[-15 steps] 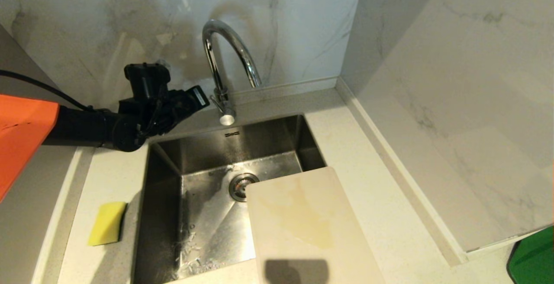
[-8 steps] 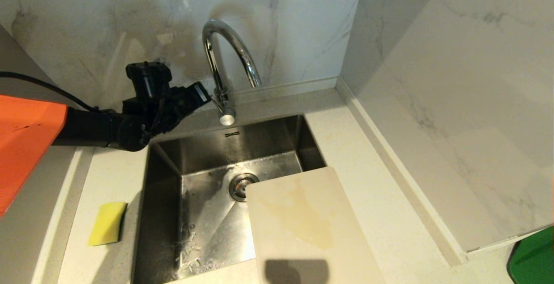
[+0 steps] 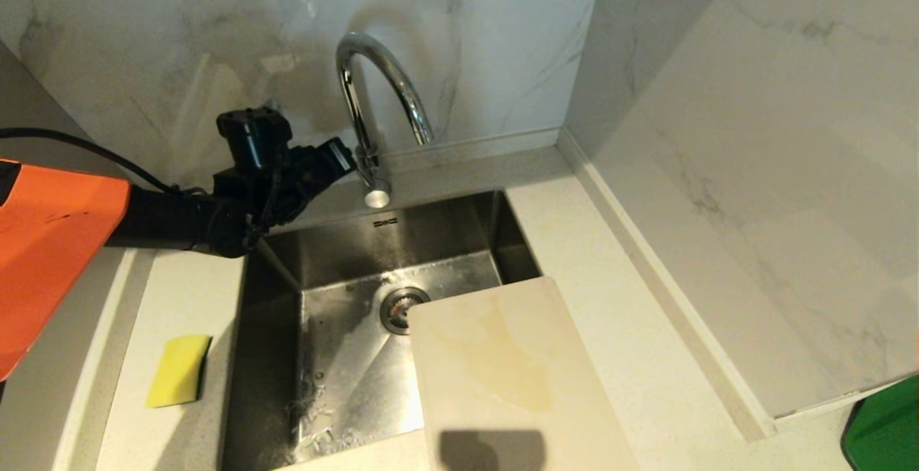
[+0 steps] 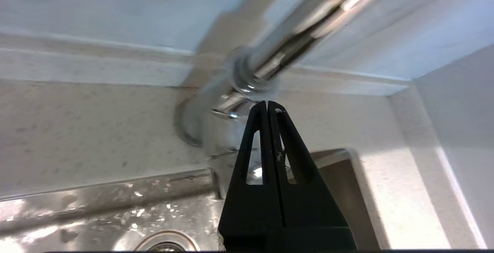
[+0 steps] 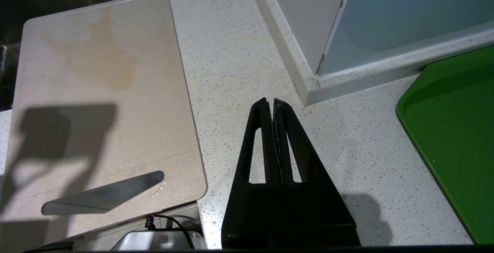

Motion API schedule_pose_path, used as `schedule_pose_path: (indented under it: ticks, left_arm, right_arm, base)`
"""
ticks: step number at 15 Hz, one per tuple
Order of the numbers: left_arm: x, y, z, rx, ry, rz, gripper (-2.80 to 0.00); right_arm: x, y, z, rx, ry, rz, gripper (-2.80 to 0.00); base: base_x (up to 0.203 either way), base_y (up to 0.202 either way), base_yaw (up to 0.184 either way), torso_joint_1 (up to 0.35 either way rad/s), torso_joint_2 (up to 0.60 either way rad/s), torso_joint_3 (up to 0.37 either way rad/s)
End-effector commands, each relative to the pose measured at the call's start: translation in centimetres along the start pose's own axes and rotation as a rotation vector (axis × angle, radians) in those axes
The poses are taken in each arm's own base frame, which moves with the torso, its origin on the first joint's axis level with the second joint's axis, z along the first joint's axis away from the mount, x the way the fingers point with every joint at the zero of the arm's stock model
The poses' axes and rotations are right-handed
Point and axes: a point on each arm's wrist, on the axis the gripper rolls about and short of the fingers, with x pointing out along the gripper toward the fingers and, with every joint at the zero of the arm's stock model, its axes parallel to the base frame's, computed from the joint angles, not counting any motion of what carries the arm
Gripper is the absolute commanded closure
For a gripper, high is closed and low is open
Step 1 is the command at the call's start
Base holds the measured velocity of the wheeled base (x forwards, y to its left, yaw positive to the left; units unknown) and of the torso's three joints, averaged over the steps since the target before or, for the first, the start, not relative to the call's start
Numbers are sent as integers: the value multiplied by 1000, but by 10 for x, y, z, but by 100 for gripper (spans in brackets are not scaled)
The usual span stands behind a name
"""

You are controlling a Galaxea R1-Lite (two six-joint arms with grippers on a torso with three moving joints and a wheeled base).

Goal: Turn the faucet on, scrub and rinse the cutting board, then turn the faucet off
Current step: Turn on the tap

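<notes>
Beside faucet point(image 3: 373, 98) base, pinched left gripper point(image 3: 343, 156)

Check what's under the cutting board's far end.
The cutting board overhangs the sink; beneath is steel basin floor, the drain partly covered by its corner. The rest is covered.

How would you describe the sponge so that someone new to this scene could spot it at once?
Start at the steel sink set into the pale speckled counter. On the counter strip along the sink's left side, toward the near end, lies the sponge. It is small, flat and bright yellow, unlike the large stained cream cutting board that overhangs the sink's right side.
</notes>
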Motion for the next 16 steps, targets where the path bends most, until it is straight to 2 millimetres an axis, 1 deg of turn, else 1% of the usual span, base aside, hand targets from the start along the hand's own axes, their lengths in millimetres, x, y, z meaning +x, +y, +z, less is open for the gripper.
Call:
schedule_pose_path:
  ticks: [1,6,9,11,12,14,15,16]
  left_arm:
    - [-1,-5,-4,-4,7,-12,0]
    - [-3,-5,-19,7,55,-5,0]
    - [-7,-6,-24,16,83,-9,0]
    - [-10,-6,-23,24,91,-11,0]
    - [-11,-7,-22,46,86,-13,0]
    - [-19,-12,-9,116,52,7,0]
    - [-28,-13,-3,159,39,35,0]
    - [-37,-14,5,244,29,52,0]
  right_arm:
    - [0,0,0,0,-2,0,0]
    - [0,0,0,0,-2,1,0]
    - [0,0,0,0,-2,0,0]
    - [0,0,0,0,-2,1,0]
    - [0,0,0,0,-2,1,0]
    - [0,0,0,0,-2,0,0]
    - [0,0,0,0,-2,-1,0]
    - [0,0,0,0,-2,1,0]
  base:
    - [0,0,0,0,0,0]
    - [0,0,0,0,0,0]
    - [0,0,0,0,0,0]
    - [0,0,0,0,0,0]
    - [0,0,0,0,0,0]
    - [0,0,0,0,0,0]
    - [0,0,0,0,0,0]
    - [0,0,0,0,0,0]
